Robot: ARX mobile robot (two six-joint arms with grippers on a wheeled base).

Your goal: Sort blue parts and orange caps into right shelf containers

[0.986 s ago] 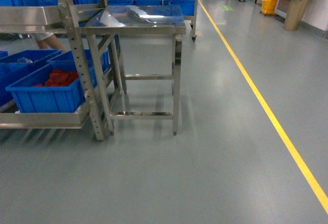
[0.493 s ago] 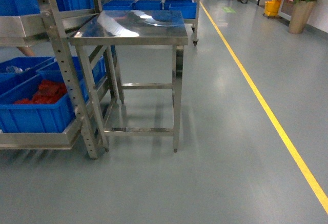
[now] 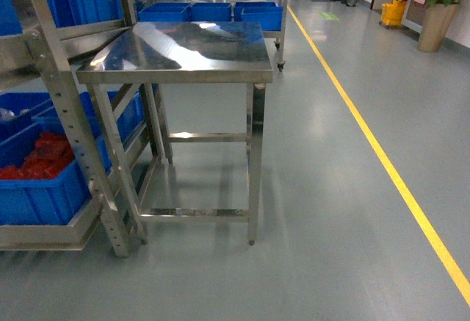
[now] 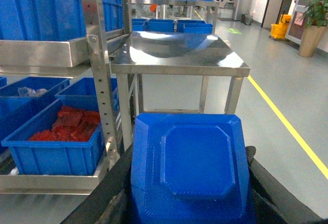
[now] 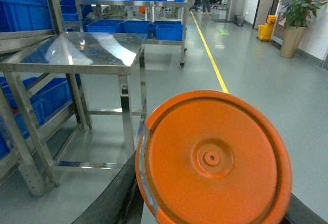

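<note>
The right gripper (image 5: 210,203) clamps a round orange plastic cap (image 5: 212,157) by its lower edge; the left gripper (image 4: 187,203) grips an octagonal blue moulded plastic part (image 4: 189,165) by its sides. Both look light, rigid and slick, so I'd judge rim or flank holds the safest. Neither gripper shows in the head view. Since a second ago the robot has rolled nearer the bare stainless steel table (image 3: 183,45), and the blue ribbed crate of red pieces (image 3: 33,181) now sits further left in the head view.

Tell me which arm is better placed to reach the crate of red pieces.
Left, probably: the crate lies on the head view's left side, nearer the arm carrying the blue part.
</note>
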